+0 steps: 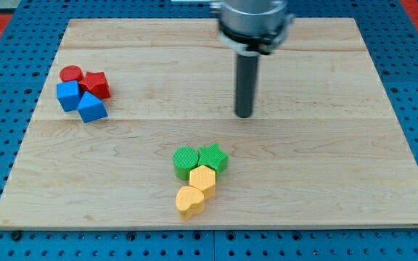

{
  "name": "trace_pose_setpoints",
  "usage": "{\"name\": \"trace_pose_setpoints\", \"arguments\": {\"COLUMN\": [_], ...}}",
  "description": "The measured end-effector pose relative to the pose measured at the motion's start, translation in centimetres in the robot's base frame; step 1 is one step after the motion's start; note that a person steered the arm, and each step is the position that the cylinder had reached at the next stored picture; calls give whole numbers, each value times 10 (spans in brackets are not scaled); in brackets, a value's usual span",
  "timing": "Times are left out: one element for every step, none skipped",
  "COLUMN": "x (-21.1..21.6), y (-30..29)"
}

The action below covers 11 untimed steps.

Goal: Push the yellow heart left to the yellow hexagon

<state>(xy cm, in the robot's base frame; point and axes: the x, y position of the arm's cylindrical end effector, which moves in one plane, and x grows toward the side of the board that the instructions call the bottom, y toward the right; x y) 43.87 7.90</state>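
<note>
The yellow heart (189, 201) lies near the view's bottom centre of the wooden board (325, 174). The yellow hexagon (202, 177) touches it just above and to the right. A green circle (186, 162) and a green star (213, 156) sit right above the hexagon, touching it. My tip (244, 115) rests on the board above and to the right of this cluster, clear of all blocks, about a block's width above the green star.
At the view's left stands a second cluster: a red circle (71, 74), a red star (95, 85), a blue cube (68, 95) and a blue triangular block (91, 108). A blue pegboard (6, 72) surrounds the board.
</note>
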Motion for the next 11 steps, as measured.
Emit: {"name": "trace_pose_setpoints", "arguments": {"x": [51, 113, 171, 180, 179, 179, 176, 163, 177, 168, 143], "y": [38, 25, -17, -31, -56, -112, -165, -163, -151, -114, -118]}}
